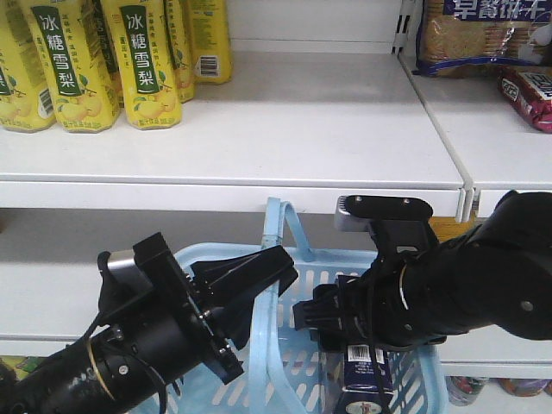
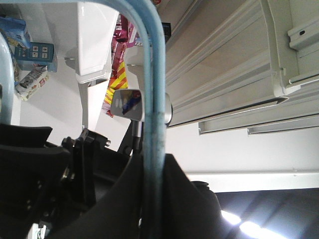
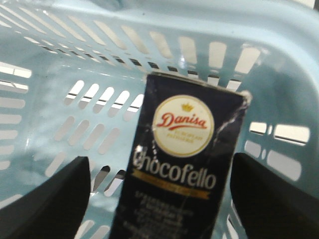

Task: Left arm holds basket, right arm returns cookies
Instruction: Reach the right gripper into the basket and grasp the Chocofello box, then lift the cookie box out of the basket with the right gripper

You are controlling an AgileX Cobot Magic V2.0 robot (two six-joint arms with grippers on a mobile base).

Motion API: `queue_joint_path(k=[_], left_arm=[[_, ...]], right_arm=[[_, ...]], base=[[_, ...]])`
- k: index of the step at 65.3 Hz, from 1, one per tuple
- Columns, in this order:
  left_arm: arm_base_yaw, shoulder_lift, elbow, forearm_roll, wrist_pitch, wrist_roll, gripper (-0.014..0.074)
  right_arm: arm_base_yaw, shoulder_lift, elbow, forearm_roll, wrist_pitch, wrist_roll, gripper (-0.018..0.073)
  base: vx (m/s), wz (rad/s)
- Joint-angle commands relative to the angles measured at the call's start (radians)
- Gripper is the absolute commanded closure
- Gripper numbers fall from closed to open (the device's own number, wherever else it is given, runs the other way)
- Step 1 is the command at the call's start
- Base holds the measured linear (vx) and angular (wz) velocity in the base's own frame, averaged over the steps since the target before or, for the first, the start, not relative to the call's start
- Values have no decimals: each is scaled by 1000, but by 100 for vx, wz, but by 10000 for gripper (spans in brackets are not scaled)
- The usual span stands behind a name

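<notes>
Spanning the front view: white shelf [image 1: 285, 129], seen as two levels with a divider rail at the right.

The basket [image 1: 323, 254] is held up in front of the lower shelf edge, light blue with slotted walls. One swing handle [image 1: 278, 233] is raised upright.

The right arm [image 1: 466, 285] is brought in from the right and reaches down into the basket, its grey plate on top.

The left arm [image 1: 129, 354] is angled up from lower left to the raised handle.

Left claw [image 1: 259, 272]: closed onto the handle. In the left wrist view the blue bar [image 2: 152, 99] is seen running straight down between the black claw parts, with no gap visible.

Right claw [image 3: 159, 159]: spread wide, with one finger [image 3: 50, 199] on each side of the cookies [image 3: 187, 164]. A clear gap is seen on the left side of that view. The other finger is just beside the box edge, and contact there cannot be confirmed. Nothing is clamped.

The cookies are located inside the basket, upright, near its right end in the front view. The barcode faces the front camera and the round logo faces the wrist camera.

Yellow drink bottles [image 1: 151, 60] are lined up on the upper shelf at the left.

A biscuit bag [image 1: 483, 34] and a red packet [image 1: 530, 95] are placed on the upper shelf right of the divider.
</notes>
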Motion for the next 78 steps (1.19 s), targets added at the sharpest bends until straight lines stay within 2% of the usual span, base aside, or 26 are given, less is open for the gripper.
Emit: queue_joint_path(k=[1, 14, 24, 44, 51, 78], left_arm=[[6, -31, -30, -94, -264, 7, 596], [6, -31, -30, -94, -264, 7, 596], [6, -31, -30, -94, -264, 7, 596], [6, -31, -30, -94, -264, 7, 596], [6, -31, -30, -94, -264, 7, 596], [6, -31, -30, -94, -264, 7, 596]], right_arm=[[0, -10, -24, -27, -43, -3, 34], [0, 5, -24, -27, -45, -3, 84], [0, 5, -24, -27, -44, -3, 169], [0, 5, -24, -29, -4, -15, 577], [0, 4, -24, -29, -3, -41, 571], [0, -114, -27, -18, 34, -41, 570]], base=[[0, 0], [0, 0], [0, 0], [0, 0], [0, 0], [0, 0]])
